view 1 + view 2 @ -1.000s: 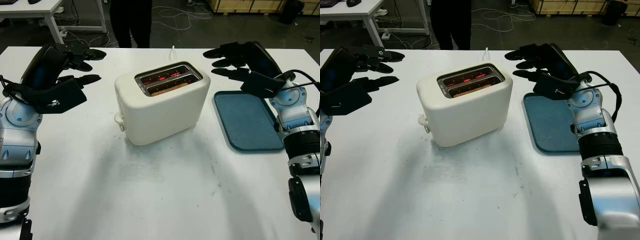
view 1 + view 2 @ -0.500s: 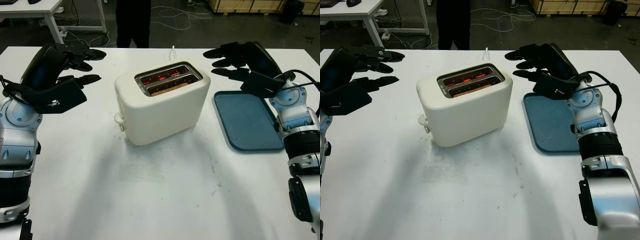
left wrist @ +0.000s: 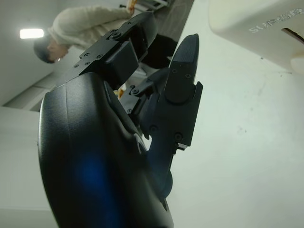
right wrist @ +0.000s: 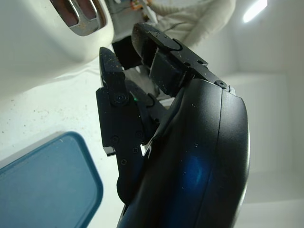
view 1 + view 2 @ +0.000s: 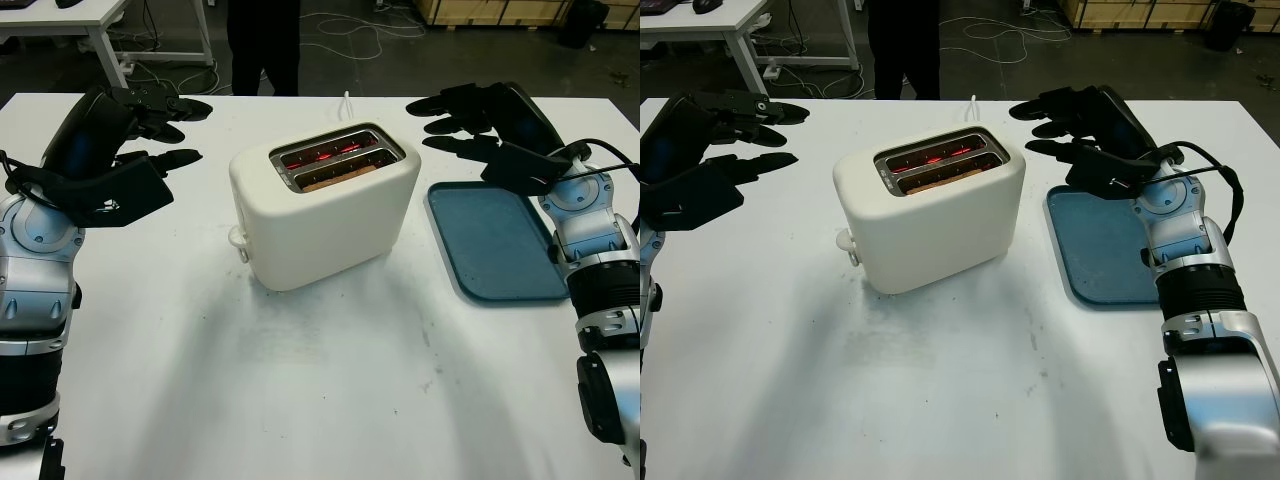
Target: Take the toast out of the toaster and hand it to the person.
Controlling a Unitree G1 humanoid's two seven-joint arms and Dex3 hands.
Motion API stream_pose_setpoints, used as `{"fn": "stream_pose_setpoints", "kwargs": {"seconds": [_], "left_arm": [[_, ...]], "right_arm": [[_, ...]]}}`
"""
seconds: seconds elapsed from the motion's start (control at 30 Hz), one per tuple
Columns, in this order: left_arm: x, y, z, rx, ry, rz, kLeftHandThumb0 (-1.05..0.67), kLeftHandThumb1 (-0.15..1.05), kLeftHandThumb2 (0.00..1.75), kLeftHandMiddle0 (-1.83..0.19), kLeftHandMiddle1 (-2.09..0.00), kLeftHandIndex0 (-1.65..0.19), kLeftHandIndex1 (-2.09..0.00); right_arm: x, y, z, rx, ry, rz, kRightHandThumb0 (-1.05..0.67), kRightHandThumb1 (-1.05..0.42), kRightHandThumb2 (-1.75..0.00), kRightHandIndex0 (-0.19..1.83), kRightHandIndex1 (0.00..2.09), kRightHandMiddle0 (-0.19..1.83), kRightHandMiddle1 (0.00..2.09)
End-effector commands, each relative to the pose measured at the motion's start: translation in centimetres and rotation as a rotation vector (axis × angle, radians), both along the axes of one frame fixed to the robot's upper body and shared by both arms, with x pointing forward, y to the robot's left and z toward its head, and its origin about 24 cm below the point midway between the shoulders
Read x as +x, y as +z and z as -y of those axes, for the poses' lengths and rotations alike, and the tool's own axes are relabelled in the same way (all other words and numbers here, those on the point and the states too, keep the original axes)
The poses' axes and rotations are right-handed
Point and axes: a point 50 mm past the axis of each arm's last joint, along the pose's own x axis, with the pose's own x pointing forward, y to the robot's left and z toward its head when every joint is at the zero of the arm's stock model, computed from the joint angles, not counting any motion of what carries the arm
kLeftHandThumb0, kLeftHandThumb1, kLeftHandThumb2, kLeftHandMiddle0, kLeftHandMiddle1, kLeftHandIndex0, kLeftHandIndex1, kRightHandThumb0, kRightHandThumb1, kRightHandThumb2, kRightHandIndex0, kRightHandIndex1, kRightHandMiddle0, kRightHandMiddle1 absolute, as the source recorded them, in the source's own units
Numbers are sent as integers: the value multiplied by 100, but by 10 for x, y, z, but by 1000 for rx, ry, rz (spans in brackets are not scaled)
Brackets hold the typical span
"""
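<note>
Two black hands up off the white table (image 5: 330,400), one on either side of the cream toaster (image 5: 325,205), neither touching it. Left hand (image 5: 135,135) out past the toaster's lever side, well apart from it, empty and open, fingers (image 5: 165,158) pointing across toward the appliance. Right hand (image 5: 480,120) on the other side, hovering over the far edge of the blue tray (image 5: 495,245), likewise empty and open, fingertips near the toaster's top corner but with a clear gap. Toaster set at a slant in the middle of the table, two slots up top, red glow in the far slot. Toast (image 5: 338,178) down in the near slot, just a brown edge showing at the slot's mouth, not raised. Small round knob (image 5: 237,238) low on the toaster's near-left end. Tray flat on the table just to the right of the toaster, nothing on it. Person (image 5: 262,45) in dark trousers standing beyond the far edge of the table, behind the toaster; light top visible from both wrist views. White cord (image 5: 347,100) trailing off the back of the toaster.
</note>
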Motion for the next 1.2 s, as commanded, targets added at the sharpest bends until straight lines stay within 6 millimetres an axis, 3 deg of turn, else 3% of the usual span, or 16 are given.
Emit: {"fn": "stream_pose_setpoints", "kwargs": {"seconds": [0.0,1.17], "left_arm": [[-1,2,1,4,-4,4,-33,86,0,-75,-45,-85,-1],[-1,1,0,8,-3,4,-35,86,0,-76,-44,-85,-1]], "right_arm": [[0,5,1,-9,-4,12,-29,-92,-3,94,0,86,0],[0,4,1,-3,2,16,-29,-92,-3,95,1,87,0]]}}
